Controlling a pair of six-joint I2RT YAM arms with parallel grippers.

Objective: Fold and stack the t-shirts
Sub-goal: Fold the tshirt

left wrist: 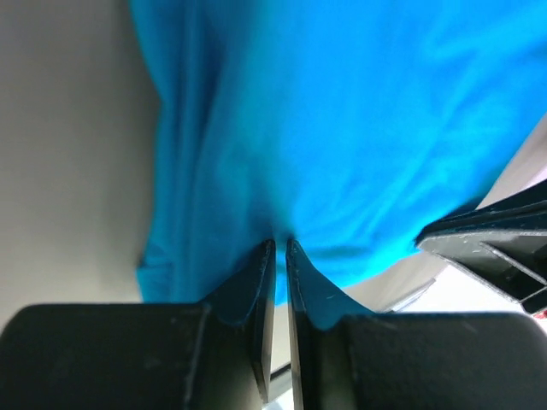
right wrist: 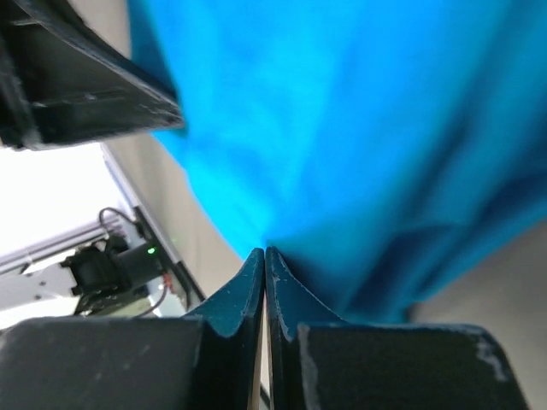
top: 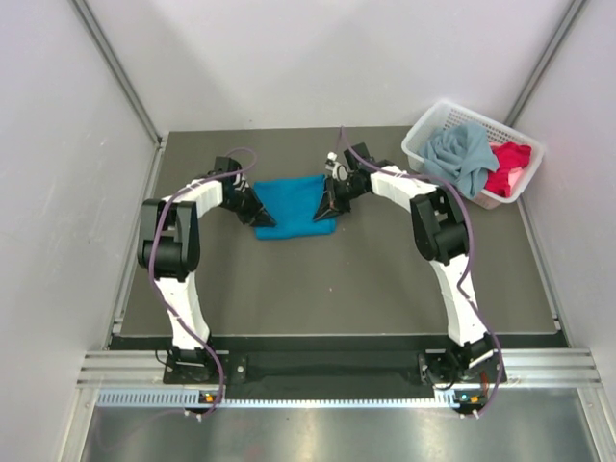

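Clamped on teal shirt [top: 294,204] at its 9 o'clock edge with left gripper [top: 258,217], at its 3 o'clock edge with right gripper [top: 324,205]. Spread toward table's [top: 337,279] 12 o'clock. Heaped in basket [top: 414,152] at 2 o'clock: grey shirt [top: 460,159], red shirt [top: 508,166].

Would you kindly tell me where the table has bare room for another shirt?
Free: the wide table stretch between the teal shirt and the arm bases; the far left corner. Crowded: around the basket, far right; the shirt's ends, held by left tool and right tool.
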